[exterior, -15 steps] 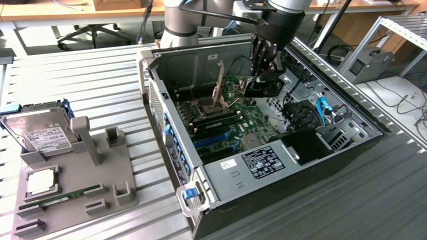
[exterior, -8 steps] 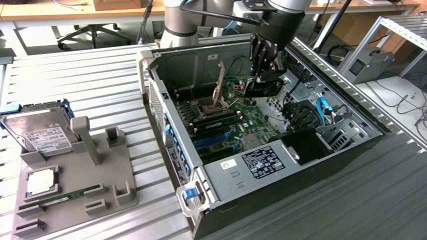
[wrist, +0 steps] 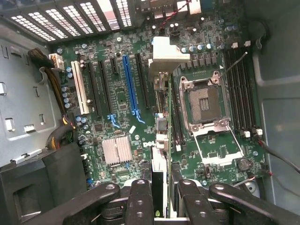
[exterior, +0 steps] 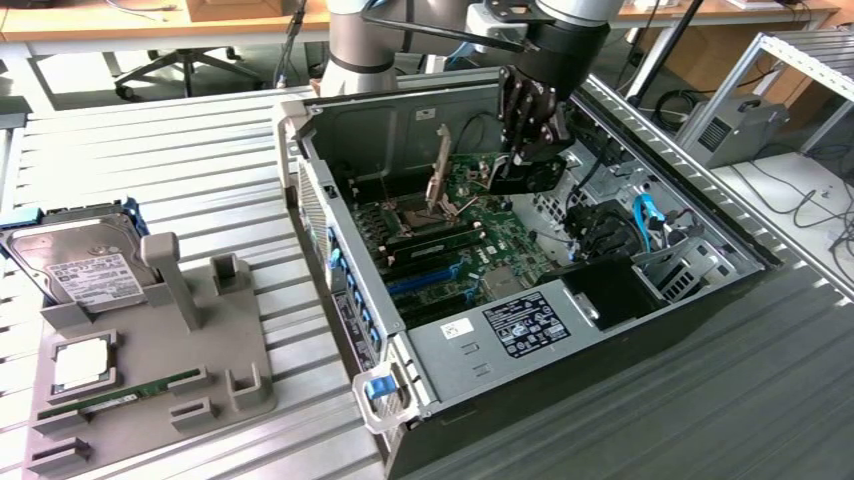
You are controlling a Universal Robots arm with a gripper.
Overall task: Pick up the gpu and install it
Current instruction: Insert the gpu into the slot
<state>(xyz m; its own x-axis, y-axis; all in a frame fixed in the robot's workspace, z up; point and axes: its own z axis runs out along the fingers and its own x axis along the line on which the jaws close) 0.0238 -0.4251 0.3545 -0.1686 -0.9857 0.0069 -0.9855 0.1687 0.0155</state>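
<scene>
On the exterior view's left, a grey plastic holder (exterior: 160,370) sits on the ribbed metal table (exterior: 200,160). It carries a shiny silver hard drive (exterior: 83,268) with a white label (too small to read) and a thin green RAM stick (exterior: 118,393). To the right lies the open black computer case (exterior: 534,250), with its bumpy green motherboard (wrist: 122,103). The black tool (exterior: 523,165) hangs inside, fingers closed on the gpu (wrist: 161,140), held on edge above the board. The case walls stand close around it.
</scene>
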